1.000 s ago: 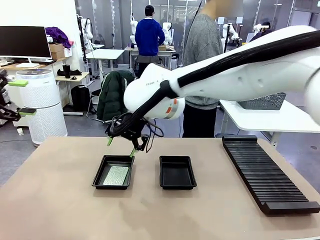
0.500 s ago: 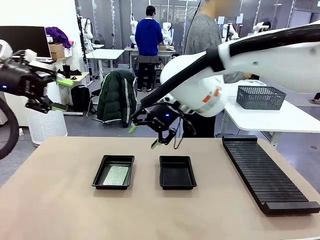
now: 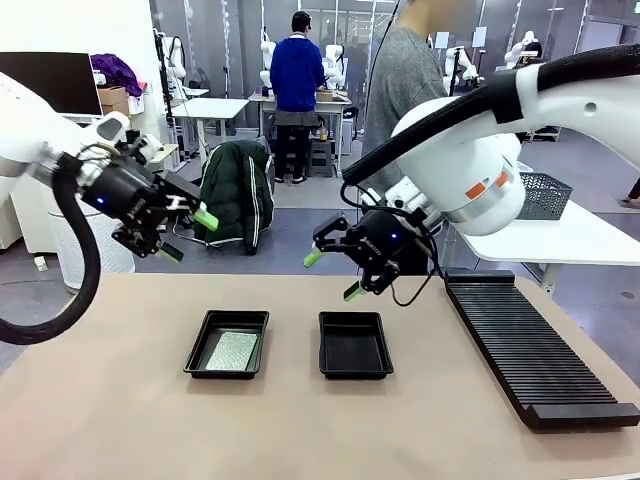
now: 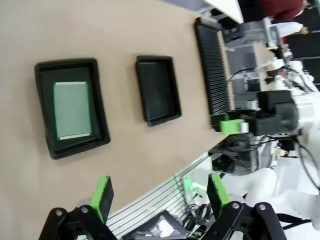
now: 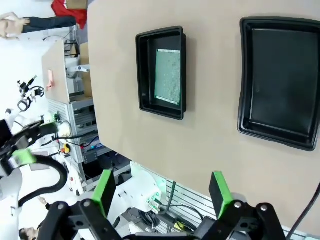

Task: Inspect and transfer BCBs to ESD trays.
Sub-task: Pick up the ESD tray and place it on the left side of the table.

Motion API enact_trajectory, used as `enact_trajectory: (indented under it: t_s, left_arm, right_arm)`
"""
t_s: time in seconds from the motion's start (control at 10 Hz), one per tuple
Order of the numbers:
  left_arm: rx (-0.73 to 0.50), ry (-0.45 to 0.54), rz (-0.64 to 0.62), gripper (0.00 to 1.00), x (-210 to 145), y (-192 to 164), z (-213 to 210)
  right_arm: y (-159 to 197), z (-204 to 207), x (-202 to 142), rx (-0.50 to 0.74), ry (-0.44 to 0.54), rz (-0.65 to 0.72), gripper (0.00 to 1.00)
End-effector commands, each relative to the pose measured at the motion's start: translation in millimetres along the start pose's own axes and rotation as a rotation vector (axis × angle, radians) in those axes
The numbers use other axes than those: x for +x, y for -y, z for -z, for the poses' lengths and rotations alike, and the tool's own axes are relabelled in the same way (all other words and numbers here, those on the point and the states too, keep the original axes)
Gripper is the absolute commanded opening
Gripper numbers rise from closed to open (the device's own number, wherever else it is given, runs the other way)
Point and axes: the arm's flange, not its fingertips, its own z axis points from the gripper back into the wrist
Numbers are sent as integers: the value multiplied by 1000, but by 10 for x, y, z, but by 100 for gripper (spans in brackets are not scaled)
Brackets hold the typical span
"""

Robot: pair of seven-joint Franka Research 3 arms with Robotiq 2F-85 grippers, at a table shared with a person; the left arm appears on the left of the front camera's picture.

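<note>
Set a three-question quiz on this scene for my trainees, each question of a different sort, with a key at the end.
1. True or false: the green BCB lies flat in the ESD tray on the robot's left.
2. Pick one. The right claw is: A) shut on a board; B) open, holding nothing, in the air; C) resting inside a tray.
3. Fill the gap: the long black ribbed rack lies on the robot's ____ side, beyond the empty tray.

Key: 1 true; 2 B; 3 right.
</note>
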Motion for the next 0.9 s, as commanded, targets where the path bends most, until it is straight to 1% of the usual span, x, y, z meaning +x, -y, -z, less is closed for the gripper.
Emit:
enact_trajectory:
  t_s: [0.0, 0.3, 0.6, 0.7, 0.8]
  left_arm:
    - [145, -23, -1, 100, 132, -5, 178]
    - [305, -69, -25, 100, 239, -79, 486]
    - [416, -82, -52, 100, 417, -298, 650]
    - [461, -103, -49, 100, 454, -345, 736]
    - [495, -116, -48, 100, 484, -374, 803]
  right_arm:
    - [181, -48, -20, 71, -41, -56, 100]
    - [257, -70, -8, 106, -45, -76, 100]
    - [292, -57, -33, 130, -32, -74, 100]
    - [201, -54, 39, 84, -34, -61, 100]
    - [201, -54, 39, 84, -34, -61, 100]
